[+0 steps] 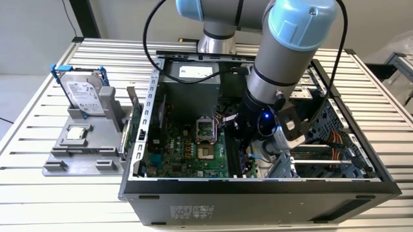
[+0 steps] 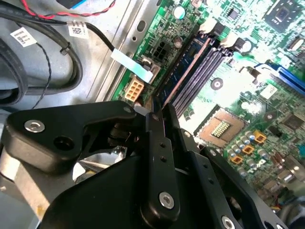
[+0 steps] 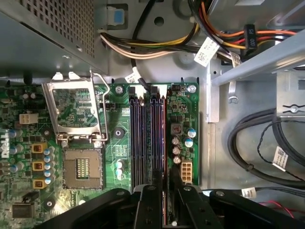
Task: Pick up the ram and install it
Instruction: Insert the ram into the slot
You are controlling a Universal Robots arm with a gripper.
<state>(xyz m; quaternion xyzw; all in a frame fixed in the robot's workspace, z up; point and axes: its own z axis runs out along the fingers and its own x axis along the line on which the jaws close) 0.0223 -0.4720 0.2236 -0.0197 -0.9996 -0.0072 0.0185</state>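
In the exterior view, the arm reaches down into the open computer case (image 1: 154,145) on the slatted table (image 1: 38,193), its gripper (image 1: 248,145) low over the motherboard (image 1: 187,154) near the memory slots. A hard drive (image 1: 87,94) stands in a grey holder (image 1: 81,150) outside the case, toward the exterior view's left.

In the second wrist view, the jaws stand narrow, pinched on the thin edge of the ram (image 2: 183,76), which lies along the slots (image 2: 202,67).

In the first wrist view, the ram (image 3: 164,138) sits in line with the slot nearest the capacitors. I judge this the seating step; it calls for a straight, even press so both end latches catch.
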